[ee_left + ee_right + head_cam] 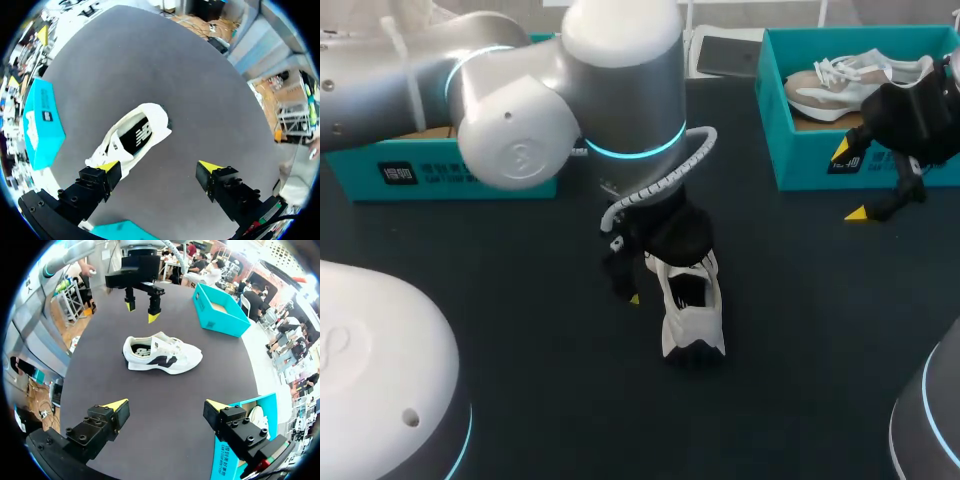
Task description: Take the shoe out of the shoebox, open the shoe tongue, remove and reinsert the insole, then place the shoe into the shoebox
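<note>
A white sneaker with dark side panels [692,315] lies on the black table [520,300], apart from both boxes. My left gripper [648,285] hangs open just over its heel end, touching nothing. In the left wrist view the sneaker [135,137] lies ahead of my left gripper [160,167], nearer one finger. My right gripper [850,182] stands open beside the teal shoebox [790,150]. From the right wrist, the sneaker [160,355] lies well ahead of the right gripper [166,405], with the left gripper [141,310] beyond it.
The right shoebox holds a second pale sneaker [850,85]. Another teal box [420,172] stands at the back left, under my left arm. A dark flat item [728,55] lies at the far edge.
</note>
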### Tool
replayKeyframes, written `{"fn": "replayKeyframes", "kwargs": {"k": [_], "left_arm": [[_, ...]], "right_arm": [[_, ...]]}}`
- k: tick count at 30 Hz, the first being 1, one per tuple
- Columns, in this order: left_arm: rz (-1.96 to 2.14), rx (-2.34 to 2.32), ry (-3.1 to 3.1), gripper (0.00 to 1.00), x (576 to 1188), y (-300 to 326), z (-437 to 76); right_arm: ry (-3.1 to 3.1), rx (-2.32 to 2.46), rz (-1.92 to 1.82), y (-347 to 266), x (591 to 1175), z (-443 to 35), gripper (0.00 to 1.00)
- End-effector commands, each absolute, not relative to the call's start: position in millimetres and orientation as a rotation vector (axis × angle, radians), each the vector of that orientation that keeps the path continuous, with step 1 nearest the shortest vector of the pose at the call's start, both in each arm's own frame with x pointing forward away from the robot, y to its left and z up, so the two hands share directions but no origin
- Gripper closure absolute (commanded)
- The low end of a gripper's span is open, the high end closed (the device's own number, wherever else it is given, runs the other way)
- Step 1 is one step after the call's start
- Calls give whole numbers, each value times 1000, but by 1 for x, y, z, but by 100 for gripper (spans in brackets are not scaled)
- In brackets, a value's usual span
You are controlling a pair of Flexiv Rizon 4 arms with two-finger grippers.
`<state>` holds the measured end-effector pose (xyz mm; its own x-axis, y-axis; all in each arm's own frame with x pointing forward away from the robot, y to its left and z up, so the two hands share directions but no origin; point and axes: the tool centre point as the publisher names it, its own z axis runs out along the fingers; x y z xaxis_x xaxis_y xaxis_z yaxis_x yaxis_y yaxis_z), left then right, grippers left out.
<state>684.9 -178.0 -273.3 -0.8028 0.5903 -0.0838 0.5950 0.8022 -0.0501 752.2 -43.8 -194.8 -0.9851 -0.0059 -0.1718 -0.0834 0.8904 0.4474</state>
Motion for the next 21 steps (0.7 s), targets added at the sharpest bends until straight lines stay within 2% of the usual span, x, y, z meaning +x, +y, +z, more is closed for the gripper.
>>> {"fn": "replayKeyframes", "kwargs": {"k": [1,9,21], "left_arm": [[-145,-97,3057,0,682,-173,-275],[-74,-258,3109,0,667,-188,-281],[-195,-507,3085,0,649,-228,-309]], "right_arm": [[2894,-67,690,-43,753,-196,0],[2894,-67,690,-43,753,-196,0],[2894,-67,690,-43,753,-196,0]]}}
